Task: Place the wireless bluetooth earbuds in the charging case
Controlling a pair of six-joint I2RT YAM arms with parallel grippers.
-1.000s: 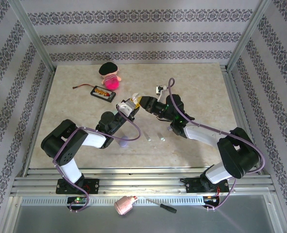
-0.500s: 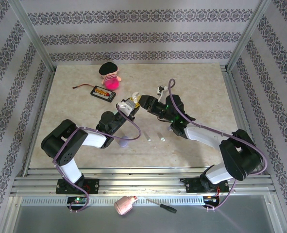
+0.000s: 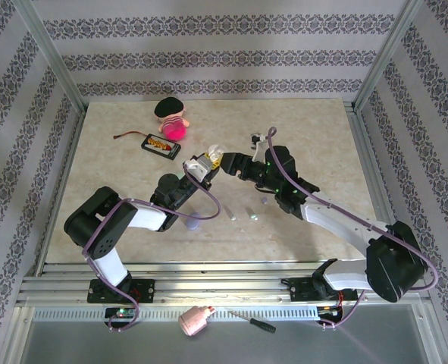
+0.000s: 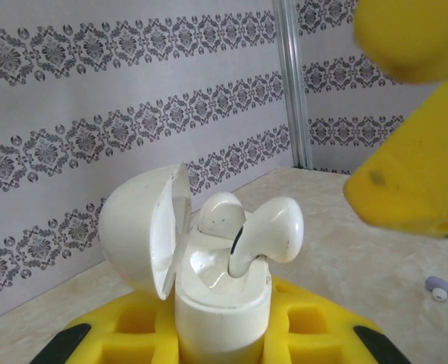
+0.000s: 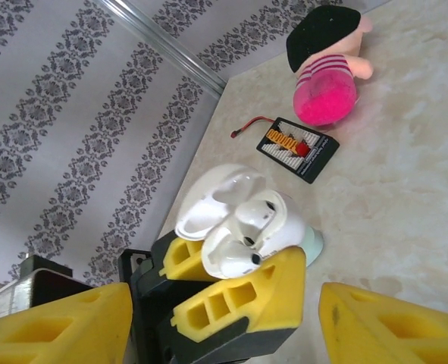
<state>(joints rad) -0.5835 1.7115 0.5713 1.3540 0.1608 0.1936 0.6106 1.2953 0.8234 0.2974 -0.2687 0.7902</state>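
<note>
1. Two buds are sitting in the case point(image 4: 224, 303), with the lid point(image 4: 144, 227) standing open. The low bud point(image 4: 222, 212) is looking seated. The high bud point(image 4: 273, 231) is riding up and tilting, stem only partly in its well.
2. Holding: the left gripper point(image 3: 201, 163) is pinching the case by its lower body over the middle of the table point(image 3: 117, 152), opening facing up in the left wrist view.
3. Free arm: the right gripper point(image 5: 225, 326) is hovering just beside the case, jaws spread, gripping nothing.
4. Loose: a lilac bud point(image 4: 436, 287) is lying on the table off to one side. Two pale stem buds point(image 3: 231, 214) are lying nearer the arm bases, well apart from the case.
5. Handling, my read: the buds are looking light, rigid and glossy, so likely slipping in a pinch and popping sideways under a skewed squeeze. Tiny rather than fragile.
6. Where to grip: I'm favouring the bulb head across its widest part, leaving the stem free to drop in. For the high bud, I'm leaning toward a light press on top of the head.
7. Risk: pushing off-axis is probably levering the case in the left pinch or flicking the bud out.
</note>
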